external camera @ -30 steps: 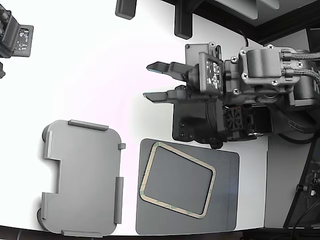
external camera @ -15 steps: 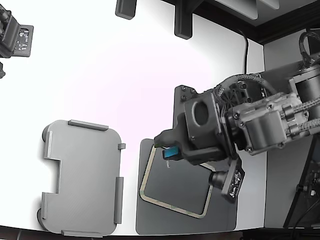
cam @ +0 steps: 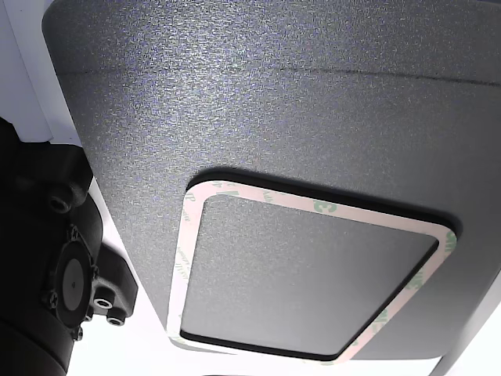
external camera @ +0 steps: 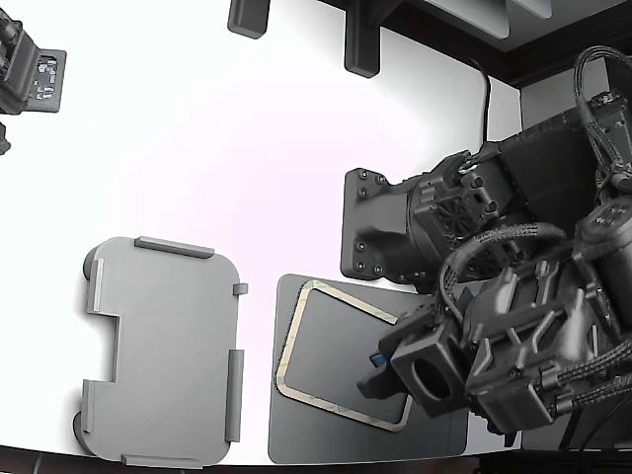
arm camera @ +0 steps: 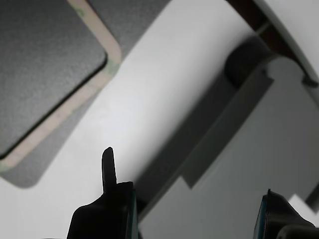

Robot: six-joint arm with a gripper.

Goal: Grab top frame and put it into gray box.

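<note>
Arm swung lower over top frame (external camera: 296, 336) | gripper (arm camera: 192, 199) jaws apart | gray box (external camera: 163, 351) empty

Bright overhead light blows out the white table (external camera: 217, 138) toward ten o'clock; the wrist view is soft, its fingertips (arm camera: 108, 164) blurred silhouettes.

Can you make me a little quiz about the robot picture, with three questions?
1. True or false: the top frame already lies inside the gray box.
2. What does the top frame rest on? A) the dark mat B) the white table C) the gray box
3. Fill in: in the wrist view, the fingers of the hand stand wide ____ with nothing between them.

Key: 1 false; 2 A; 3 apart.
</note>
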